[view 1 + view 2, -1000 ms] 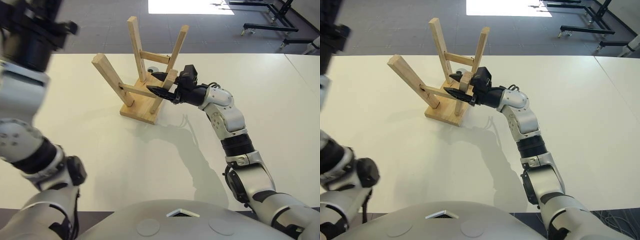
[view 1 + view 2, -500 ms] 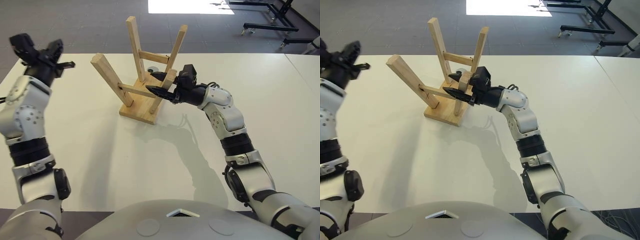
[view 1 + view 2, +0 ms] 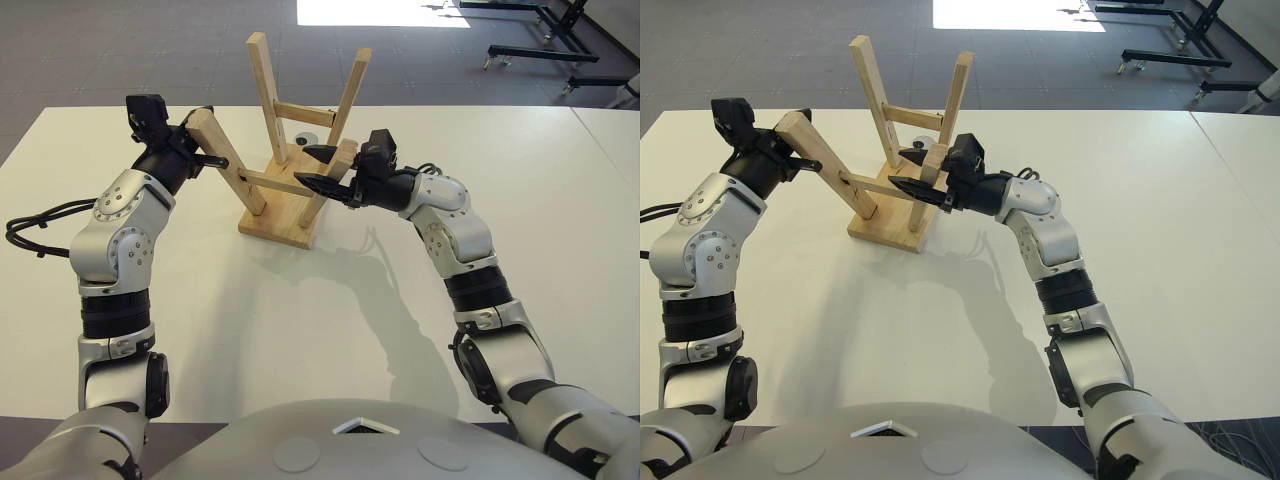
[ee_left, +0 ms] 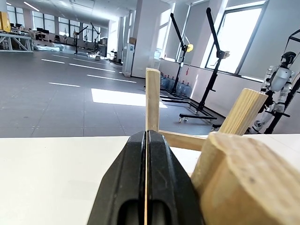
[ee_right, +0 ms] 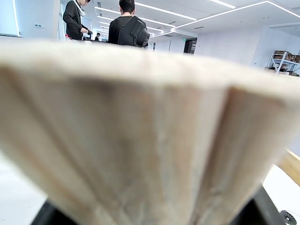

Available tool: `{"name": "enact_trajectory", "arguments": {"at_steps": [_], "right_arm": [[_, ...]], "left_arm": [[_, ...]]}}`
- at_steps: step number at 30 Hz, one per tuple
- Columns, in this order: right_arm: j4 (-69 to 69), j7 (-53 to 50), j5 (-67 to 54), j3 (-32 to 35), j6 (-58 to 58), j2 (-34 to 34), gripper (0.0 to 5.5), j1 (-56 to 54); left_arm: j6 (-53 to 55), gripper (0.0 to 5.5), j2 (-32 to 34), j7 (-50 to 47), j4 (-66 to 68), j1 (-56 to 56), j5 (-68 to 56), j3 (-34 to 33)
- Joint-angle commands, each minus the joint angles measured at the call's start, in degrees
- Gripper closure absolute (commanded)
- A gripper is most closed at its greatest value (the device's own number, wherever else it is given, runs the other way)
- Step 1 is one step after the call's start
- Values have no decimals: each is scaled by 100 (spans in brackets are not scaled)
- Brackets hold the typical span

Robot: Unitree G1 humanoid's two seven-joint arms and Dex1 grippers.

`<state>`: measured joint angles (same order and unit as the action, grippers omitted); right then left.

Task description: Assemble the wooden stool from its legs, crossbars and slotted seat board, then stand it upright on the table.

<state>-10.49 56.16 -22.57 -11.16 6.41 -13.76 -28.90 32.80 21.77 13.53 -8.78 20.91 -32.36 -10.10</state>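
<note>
Left wrist view, item one: fingers [image 4: 164,183] of the left gripper [image 3: 212,158], black, pressed together along a thin seam, nothing between them. Just beside them is the cut end of a slanted leg [image 4: 243,178]; whether they touch it cannot be told. From the head views, this gripper sits at the upper end of that leg, on the stool's left side, with the arm rising from the table's near-left edge.

Item two: fingers [image 3: 322,153] of the right gripper [image 3: 312,166], one on the far side and one on the near side of the near right leg [image 3: 340,158], pinching it close to its free end. In the right wrist view the leg's pale grain [image 5: 140,122] lies right against the camera. The right forearm stretches out from the near right, above the table.

Item three: stool [image 3: 290,170], wooden, assembled, upside down. The seat board [image 3: 275,222] rests on the table [image 3: 300,330] towards its far side, left of centre. Four legs point upward and splay outward. The two far legs [image 3: 265,90] stand tallest, joined by a short crossbar [image 3: 305,113]. A second crossbar [image 3: 275,180] runs from the slanted leg to the pinched leg.

Item four: table, white, wide.

Item five: black cable [image 3: 30,225], looped out from the left arm.

Item six: grey floor beyond the table, with black wheeled frames [image 3: 540,45] at far right.
</note>
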Motion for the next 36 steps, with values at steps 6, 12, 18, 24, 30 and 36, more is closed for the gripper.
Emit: {"name": "enact_trajectory", "arguments": {"at_steps": [6, 12, 18, 24, 30, 36], "right_arm": [[-292, -15, 357, -376, 518, -105, 345, 218], [-308, -90, 359, -489, 800, -164, 345, 158], [-237, -116, 486, -739, 1159, -359, 345, 192], [-118, -161, 470, -877, 1489, -472, 345, 293], [-127, -249, 203, -656, 1412, -265, 345, 260], [-68, -174, -258, -269, 1256, -25, 345, 243]], "left_arm": [[-245, 548, 569, 496, 801, 98, 242, -608], [-144, 548, -51, 445, 167, -69, 308, 99], [182, 548, -754, 198, -894, -374, 484, 1190], [225, 548, -780, 166, -838, -476, 605, 956], [188, 548, -720, 137, -779, -527, 597, 706], [133, 548, -694, 137, -730, -721, 596, 546]]}}
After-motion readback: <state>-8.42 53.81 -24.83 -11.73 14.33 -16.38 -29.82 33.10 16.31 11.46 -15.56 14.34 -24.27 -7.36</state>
